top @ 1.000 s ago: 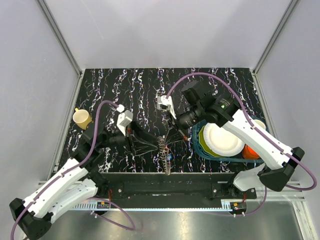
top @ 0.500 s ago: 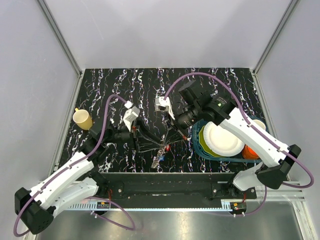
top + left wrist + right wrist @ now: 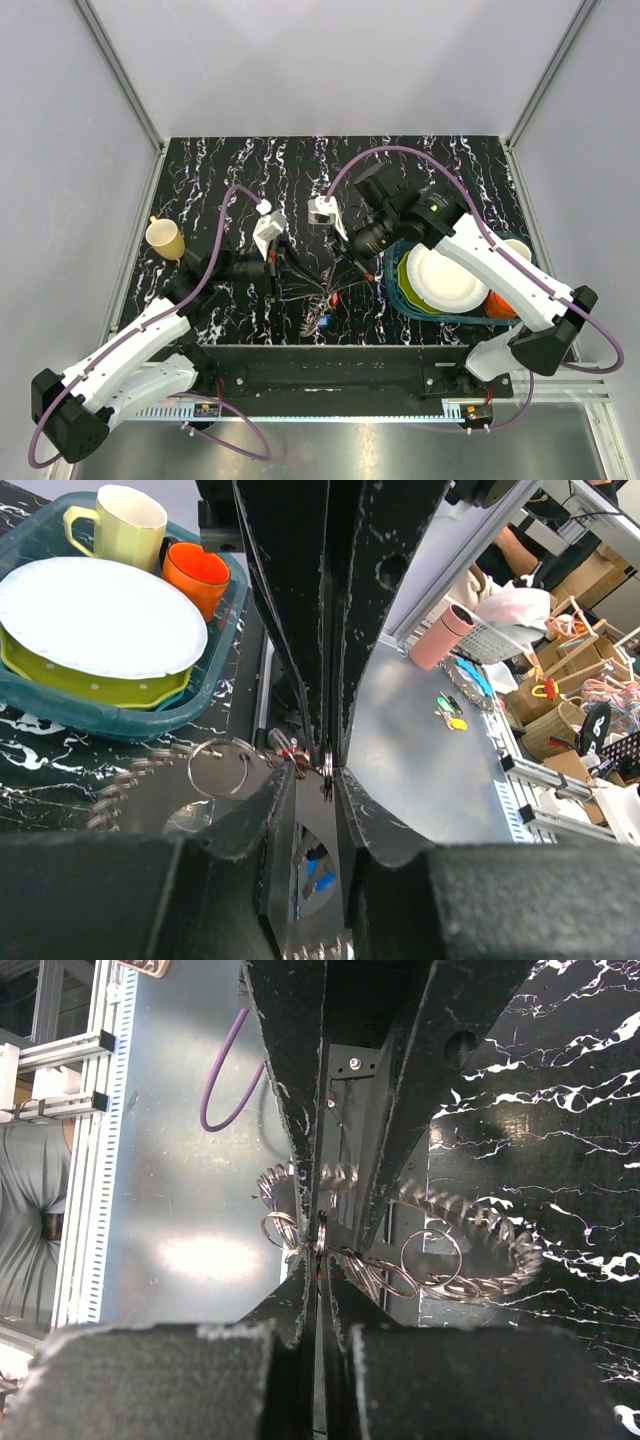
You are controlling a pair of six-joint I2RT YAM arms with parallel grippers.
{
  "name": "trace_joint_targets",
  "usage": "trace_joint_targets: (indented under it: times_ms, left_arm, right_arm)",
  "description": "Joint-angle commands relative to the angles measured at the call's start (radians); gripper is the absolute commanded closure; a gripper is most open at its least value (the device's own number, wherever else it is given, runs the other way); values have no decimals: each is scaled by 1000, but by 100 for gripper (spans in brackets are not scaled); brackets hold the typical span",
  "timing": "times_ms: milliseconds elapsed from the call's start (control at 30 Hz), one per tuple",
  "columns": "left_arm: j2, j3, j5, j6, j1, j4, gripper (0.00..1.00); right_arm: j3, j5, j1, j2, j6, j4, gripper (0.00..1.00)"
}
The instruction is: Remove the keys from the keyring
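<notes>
Silvery metal, your one keyring (image 3: 318, 292) sits between both tools near the front edge of the desk (image 3: 220, 170). Your right tool pinches it, your left tool (image 3: 327, 772) still slightly open around it. Two keys: red key (image 3: 333, 297) at the tools, blue key (image 3: 322, 322) just toward the bases.

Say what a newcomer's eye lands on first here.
At centre, the left claw and right claw meet tip to tip, the right shut on the fringed keyring, the left still slightly open. A red key glows at the pinch, a blue key nearer the arm bases. To the right, a white plate fills a teal bin.
</notes>
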Motion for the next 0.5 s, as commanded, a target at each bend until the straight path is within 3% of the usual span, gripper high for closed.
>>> trace_joint_targets:
  times_ms: [0, 200, 300, 333, 467]
  left_arm:
    - [18, 59, 18, 42, 4, -10, 74]
    - [22, 79, 16, 74, 2, -36, 74]
    - [29, 85, 32, 91, 4, -56, 86]
    - [32, 86, 32, 100, 4, -73, 100]
    - [31, 91, 9, 108, 4, -81, 100]
  right_arm:
    - [33, -67, -3, 3, -15, 8, 100]
    - [41, -64, -3, 14, -17, -1, 100]
    - [47, -60, -3, 16, -15, -6, 100]
    - [45, -58, -4, 14, -15, -7, 100]
    - [51, -20, -4, 9, 20, 17, 97]
